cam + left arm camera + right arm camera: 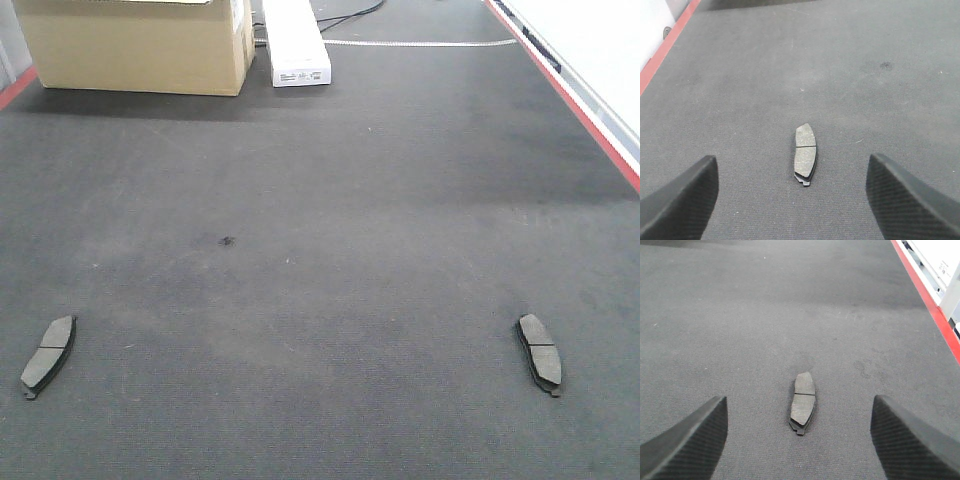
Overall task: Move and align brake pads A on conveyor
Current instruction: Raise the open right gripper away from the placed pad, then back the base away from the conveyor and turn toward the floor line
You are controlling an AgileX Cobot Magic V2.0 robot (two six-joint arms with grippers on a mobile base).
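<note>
Two brake pads A lie flat on the charcoal conveyor (320, 200), grooved grey faces up. One pad (48, 355) rests near the front left, the other pad (540, 353) near the front right. In the left wrist view the left pad (805, 154) lies lengthwise on the belt ahead of my left gripper (792, 197), which is open and empty with fingers wide apart. The right wrist view shows the right pad (803, 402) just beyond my right gripper (799, 440), likewise open and holding nothing. Neither gripper appears in the front view.
A cardboard box (135, 45) and a white carton (295, 42) stand at the belt's far end. A red strip (570, 95) borders the belt's right edge, with another red strip (667, 47) on the left. A small dark spot (227, 240) marks mid-belt.
</note>
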